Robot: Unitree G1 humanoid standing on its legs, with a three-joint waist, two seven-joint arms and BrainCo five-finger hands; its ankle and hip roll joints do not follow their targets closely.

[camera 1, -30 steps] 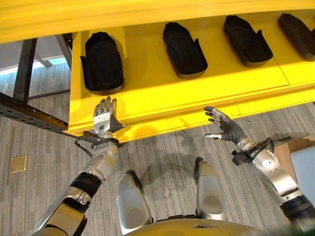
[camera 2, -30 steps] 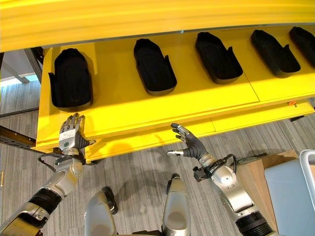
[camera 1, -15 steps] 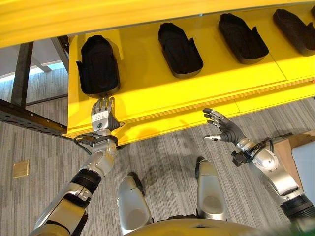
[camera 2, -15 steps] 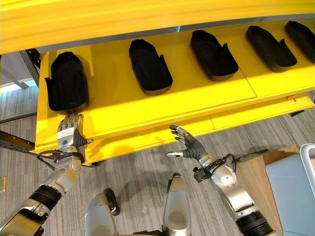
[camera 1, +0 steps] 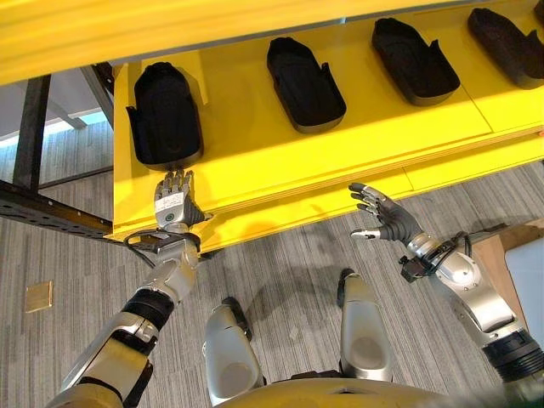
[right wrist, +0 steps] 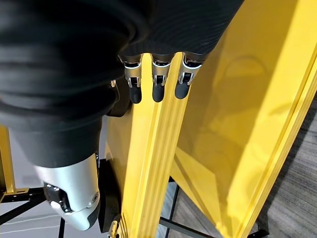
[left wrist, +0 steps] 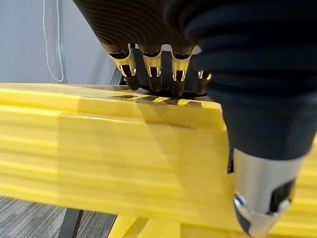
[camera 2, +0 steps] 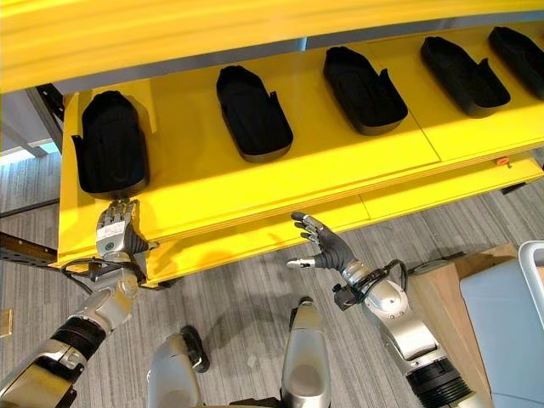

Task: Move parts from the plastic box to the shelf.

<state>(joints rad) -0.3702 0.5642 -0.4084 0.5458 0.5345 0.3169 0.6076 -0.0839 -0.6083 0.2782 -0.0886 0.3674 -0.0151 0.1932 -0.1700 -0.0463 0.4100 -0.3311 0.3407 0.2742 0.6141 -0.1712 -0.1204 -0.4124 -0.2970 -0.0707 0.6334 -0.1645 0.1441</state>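
Several black moulded parts lie in a row on the yellow shelf [camera 1: 272, 161]. The leftmost part [camera 1: 164, 115] sits near the shelf's left end, with others [camera 1: 304, 72] [camera 1: 414, 61] to its right. My left hand [camera 1: 174, 208] rests at the shelf's front edge just below the leftmost part, open, fingers [left wrist: 151, 69] straight and pointing at it, nothing in it. Whether the tips touch the part I cannot tell. My right hand [camera 1: 387, 223] hovers open and empty over the floor in front of the shelf edge [right wrist: 153, 148].
A pale plastic box [camera 2: 510, 323] with a white rim stands at the right on a brown base [camera 2: 442, 289]. A black metal frame [camera 1: 34, 127] stands left of the shelf. A small tan square [camera 1: 37, 296] lies on the grey floor.
The whole view has shifted a little, so the camera moved. Both hands stay open and about where they were against the shelf.
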